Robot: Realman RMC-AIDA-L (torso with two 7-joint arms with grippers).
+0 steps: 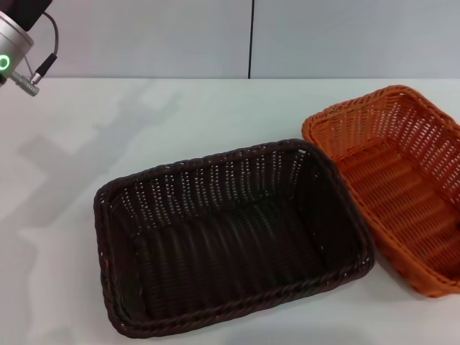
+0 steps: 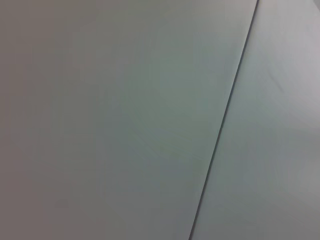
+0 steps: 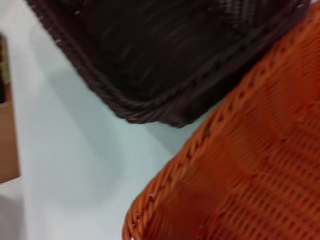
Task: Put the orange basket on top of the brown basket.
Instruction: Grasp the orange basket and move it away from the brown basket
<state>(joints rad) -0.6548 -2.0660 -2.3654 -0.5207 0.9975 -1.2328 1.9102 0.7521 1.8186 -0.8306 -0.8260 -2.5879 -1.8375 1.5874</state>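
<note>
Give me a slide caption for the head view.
Empty brown basket beside orange basket on white table.

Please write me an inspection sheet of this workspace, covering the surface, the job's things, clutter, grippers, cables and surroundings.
Surface: white table, with shadows of the arm at its far left.
Job's things: brown basket sits upright and empty at the centre; orange basket sits upright and empty on the robot's right, its rim close against the brown one's. Not yet stacked.
Clutter: nothing seen on the table.
Grippers: neither is in view; part of the left arm shows raised at far left, with a green ring light. The right wrist view looks down on both baskets' corners.
Cables: a short black cable loops on the left arm.
Surroundings: pale wall panels with a dark seam; the left wrist view shows only these.
</note>
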